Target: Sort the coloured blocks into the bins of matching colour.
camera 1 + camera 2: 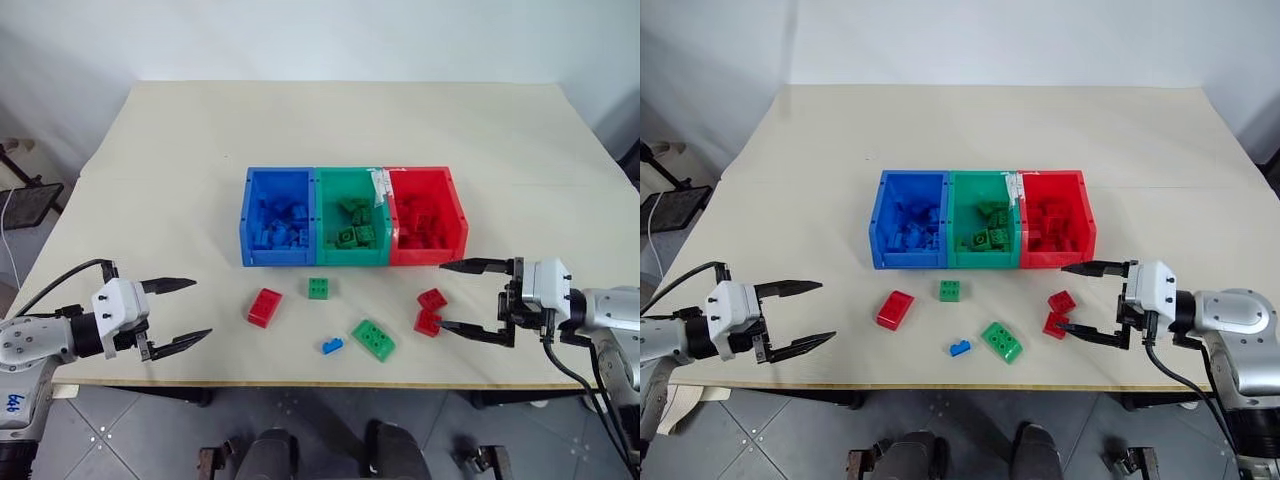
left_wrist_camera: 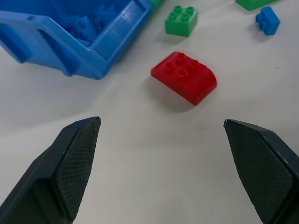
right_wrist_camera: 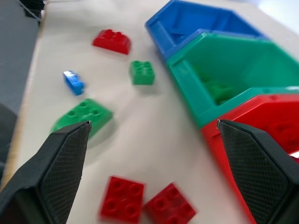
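Blocks, six of them, sit loose on the counter (image 1: 180, 140) in front of the bins (image 1: 353, 216), so with the right end effector (image 1: 458, 297) spread wide and empty, I'd drop it squarely over the nearest red block (image 1: 427, 322) before closing.

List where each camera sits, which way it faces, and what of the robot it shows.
Left and right eye views: on the head, looking forward and down over the table, the bins and loose blocks; both arms show, left gripper and right gripper open.
Left wrist view: along the left gripper's fingers toward the curved red block and the blue bin.
Right wrist view: along the right gripper's fingers across two red blocks toward the bins.
Shared: both wrist views show the square green block and small blue block.
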`<state>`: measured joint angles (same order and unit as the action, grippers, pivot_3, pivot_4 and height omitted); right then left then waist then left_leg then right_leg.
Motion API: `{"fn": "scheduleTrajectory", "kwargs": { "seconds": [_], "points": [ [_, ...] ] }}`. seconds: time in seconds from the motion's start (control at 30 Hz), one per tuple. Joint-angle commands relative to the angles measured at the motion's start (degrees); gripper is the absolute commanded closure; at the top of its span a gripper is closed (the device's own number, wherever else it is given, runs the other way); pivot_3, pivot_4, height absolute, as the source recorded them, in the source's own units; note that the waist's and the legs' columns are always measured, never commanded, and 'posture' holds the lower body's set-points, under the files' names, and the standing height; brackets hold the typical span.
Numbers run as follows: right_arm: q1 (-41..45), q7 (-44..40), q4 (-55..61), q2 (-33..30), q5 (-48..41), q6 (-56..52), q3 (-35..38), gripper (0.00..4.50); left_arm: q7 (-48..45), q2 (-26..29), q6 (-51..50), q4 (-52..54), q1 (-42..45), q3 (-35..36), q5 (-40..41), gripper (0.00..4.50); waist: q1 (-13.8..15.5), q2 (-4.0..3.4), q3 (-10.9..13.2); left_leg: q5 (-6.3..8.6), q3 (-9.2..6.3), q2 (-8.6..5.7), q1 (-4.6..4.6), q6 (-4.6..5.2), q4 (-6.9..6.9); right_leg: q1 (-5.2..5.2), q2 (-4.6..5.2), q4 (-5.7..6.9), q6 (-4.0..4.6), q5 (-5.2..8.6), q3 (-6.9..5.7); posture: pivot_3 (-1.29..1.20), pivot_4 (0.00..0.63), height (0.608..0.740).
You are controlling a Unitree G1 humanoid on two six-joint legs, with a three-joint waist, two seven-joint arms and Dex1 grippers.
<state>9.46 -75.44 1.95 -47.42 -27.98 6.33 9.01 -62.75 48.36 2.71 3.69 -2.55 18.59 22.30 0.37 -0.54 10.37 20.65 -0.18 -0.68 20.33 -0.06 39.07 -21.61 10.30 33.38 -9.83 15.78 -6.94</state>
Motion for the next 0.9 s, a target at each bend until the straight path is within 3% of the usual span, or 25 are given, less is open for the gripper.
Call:
{"fn": "scheduleTrajectory", "kwargs": {
  "seconds": [0.03, 0.2, 0.33, 0.5, 0.67, 0.9],
  "points": [
    [0.34, 0.41, -0.13, 0.39, 0.43, 1.35, 0.87, 0.0, 1.13, -0.78, -1.25, 2.8, 0.79, 0.53, 1.88, 0.01, -0.01, -0.01, 0.0, 0.0, 0.0, 0.0, 0.0, 0.0, 0.0, 0.0, 0.0, 0.0, 0.0, 0.0, 0.0, 0.0, 0.15, 0.74],
    [-1.36, 0.38, -0.9, -0.52, 0.37, 1.52, 3.39, 0.0, 3.0, -2.94, -3.19, 5.75, 3.0, -1.83, 2.54, 0.01, 0.2, 0.0, 0.01, 0.01, 0.01, 0.0, 0.0, 0.01, 0.0, 0.0, -0.01, 0.01, 0.0, 0.0, 0.0, 0.0, 0.15, 0.74],
    [-7.66, -0.76, -7.25, -4.06, 1.46, 4.59, 10.9, 0.0, 2.89, -6.52, -11.2, 14.85, 7.87, -11.59, 6.34, 0.01, 1.67, 0.0, 0.01, 0.02, -0.01, -0.13, 0.01, 0.07, 0.05, 0.06, 0.12, 0.01, -0.05, -0.03, 0.0, 0.0, 0.15, 0.74],
    [-9.85, -2.9, -12.83, -6.58, 4.09, 7.33, 10.8, 0.0, 0.98, -8.42, -11.5, 17.35, 12.06, -21.0, 2.13, 0.01, 0.87, 0.0, 0.01, 0.04, 0.17, -0.06, -0.06, 0.1, 0.07, 0.06, 0.04, -0.01, -0.06, -0.03, 0.01, 0.0, 0.15, 0.74],
    [-4.95, -3.86, -17.79, -6.74, 7.0, 8.02, 6.89, 0.0, 2.31, -10.63, -12.64, 19.02, 13.62, -23.25, 2.73, 0.01, -0.26, -0.01, 0.02, 0.03, 0.48, 0.11, -0.2, 0.06, 0.05, 0.06, -0.06, -0.02, 0.03, 0.01, 0.17, 0.0, 0.15, 0.74],
    [7.94, -6.36, -25.81, -3.43, 12.61, 8.66, -4.06, 0.0, 1.21, -8.17, -10.17, 16.54, 11.06, -19.82, 1.96, 0.01, -0.28, -0.04, 0.03, 0.04, 0.48, 0.16, -0.2, 0.05, 0.07, 0.05, -0.1, -0.06, 0.04, 0.01, 0.21, 0.0, 0.15, 0.74]
  ]
}}
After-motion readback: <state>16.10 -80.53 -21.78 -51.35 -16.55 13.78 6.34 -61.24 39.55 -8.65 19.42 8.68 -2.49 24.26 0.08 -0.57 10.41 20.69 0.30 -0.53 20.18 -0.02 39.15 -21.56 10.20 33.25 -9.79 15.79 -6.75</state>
